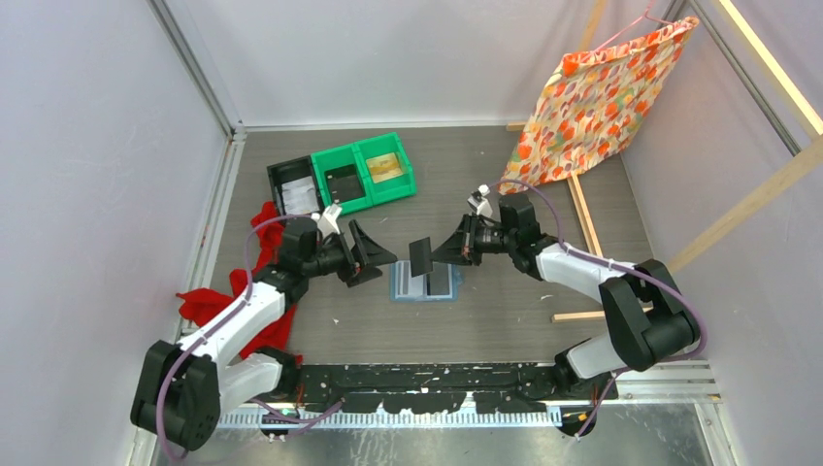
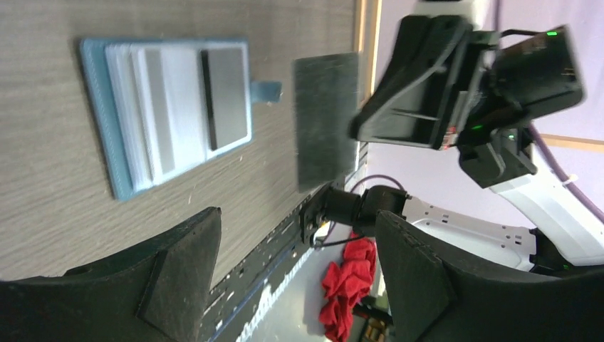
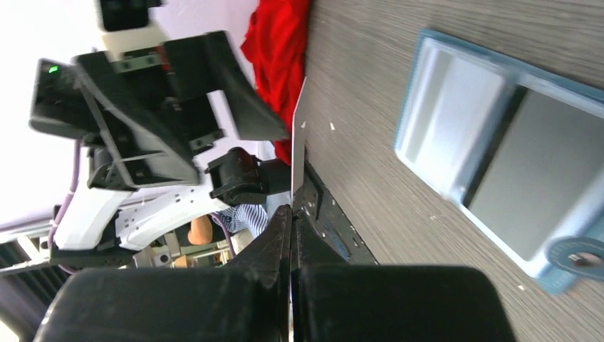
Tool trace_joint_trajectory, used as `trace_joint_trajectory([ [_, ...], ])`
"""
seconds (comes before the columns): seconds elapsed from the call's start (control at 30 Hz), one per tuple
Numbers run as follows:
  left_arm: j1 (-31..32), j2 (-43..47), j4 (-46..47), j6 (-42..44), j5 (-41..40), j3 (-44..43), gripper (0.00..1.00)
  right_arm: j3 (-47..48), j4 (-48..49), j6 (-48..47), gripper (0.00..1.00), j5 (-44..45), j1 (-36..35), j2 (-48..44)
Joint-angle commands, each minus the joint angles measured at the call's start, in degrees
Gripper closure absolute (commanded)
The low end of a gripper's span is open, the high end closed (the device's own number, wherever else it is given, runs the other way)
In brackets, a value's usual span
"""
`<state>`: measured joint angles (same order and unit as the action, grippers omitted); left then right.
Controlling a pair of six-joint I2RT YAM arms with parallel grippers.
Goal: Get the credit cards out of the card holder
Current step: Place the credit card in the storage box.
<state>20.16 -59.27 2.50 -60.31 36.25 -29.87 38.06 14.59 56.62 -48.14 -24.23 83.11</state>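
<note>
Right tool (image 1: 434,254) pinches a dark credit card (image 1: 420,255) upright above the open card holder (image 1: 425,283). Left tool (image 1: 374,256) gapes wide, holding nothing.

- I can't read any text, label, brand, number or sign in any of my three views.
- The card holder (image 1: 425,282) and the card (image 1: 420,256) above it show plain faces to me.
- Nothing legible on the green bins (image 1: 366,173) at the far left either.
</note>
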Motion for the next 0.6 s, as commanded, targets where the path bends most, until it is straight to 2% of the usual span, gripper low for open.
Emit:
trace_joint_trajectory([
  [0.0,-0.1,-2.0,6.0,-4.0,6.6,1.9,0.20,2.5,9.7,5.5,0.99,-0.9,-2.0,-2.4],
  [0.3,-0.2,-3.8,23.0,-11.8,10.2,5.6,0.22,0.3,25.8,16.4,0.99,-1.0,-3.8,0.6],
  [0.57,-0.2,-5.6,32.7,-17.4,10.2,7.4,0.23,0.5,31.5,20.2,0.99,-1.8,-5.7,3.0],
])
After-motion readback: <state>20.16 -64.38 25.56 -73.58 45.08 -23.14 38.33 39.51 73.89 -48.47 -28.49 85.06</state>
